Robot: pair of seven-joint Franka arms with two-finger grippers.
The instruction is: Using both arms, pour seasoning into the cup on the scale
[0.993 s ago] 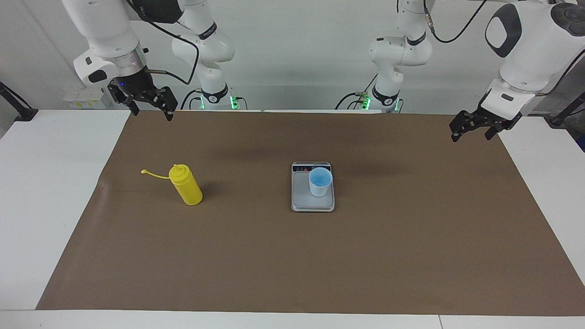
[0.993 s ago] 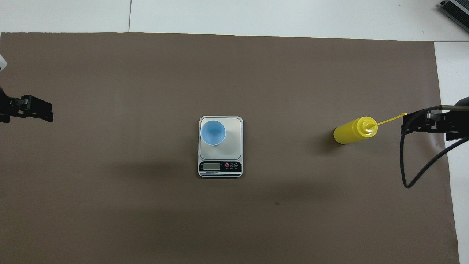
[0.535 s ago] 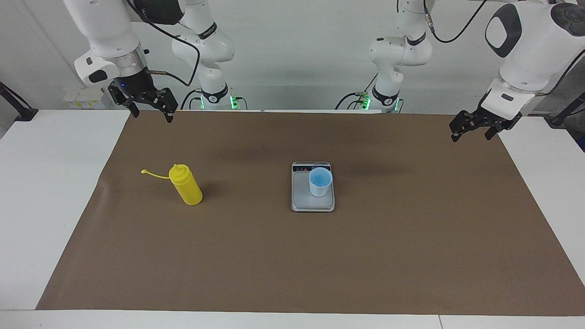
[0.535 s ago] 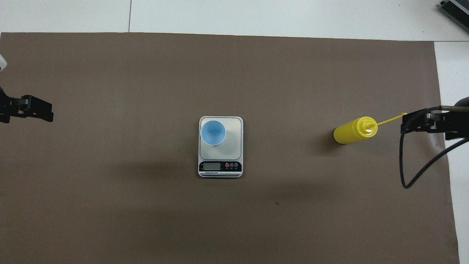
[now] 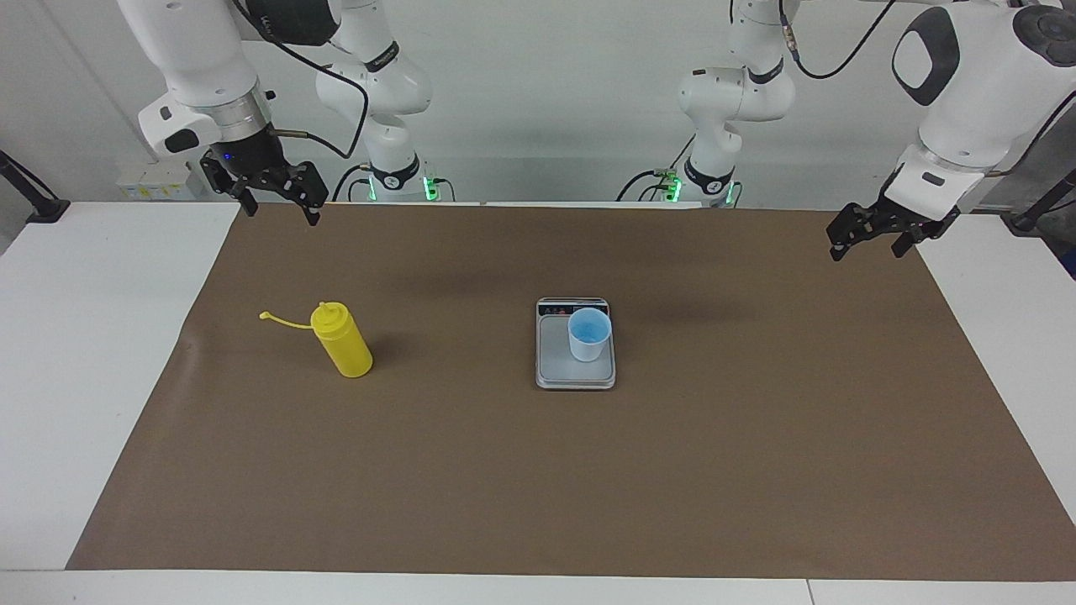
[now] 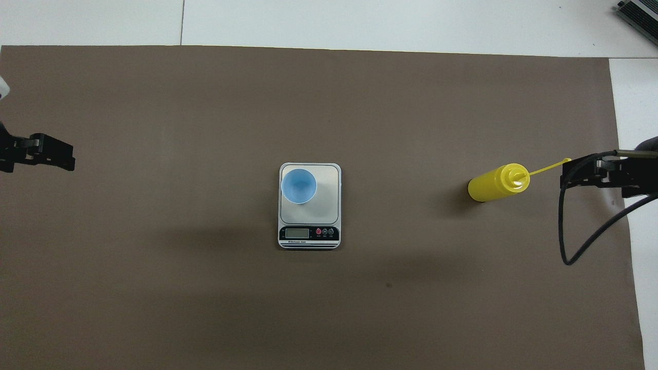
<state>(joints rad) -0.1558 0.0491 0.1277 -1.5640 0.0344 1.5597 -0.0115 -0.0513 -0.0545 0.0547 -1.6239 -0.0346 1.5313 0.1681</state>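
The yellow seasoning bottle (image 5: 343, 343) (image 6: 496, 183) stands upright on the brown mat toward the right arm's end, its cap strap (image 5: 282, 320) sticking out sideways. A light blue cup (image 5: 588, 334) (image 6: 298, 186) stands on the silver scale (image 5: 555, 365) (image 6: 326, 190) at mid-table, off-centre on the plate. The scale's display strip faces the robots. My right gripper (image 5: 282, 214) (image 6: 570, 177) hangs open and empty in the air over the mat's edge at the bottle's end. Open and empty too, my left gripper (image 5: 866, 249) (image 6: 51, 156) waits raised over the mat's edge at the left arm's end.
The brown mat (image 5: 538, 487) covers most of the white table (image 5: 76, 353). A black cable loop (image 6: 581, 241) droops from the right wrist. A grey device (image 6: 640, 13) lies at the table's corner farthest from the robots.
The right gripper has shifted very slightly toward the bottle. The left arm, bottle, cup and scale have not moved.
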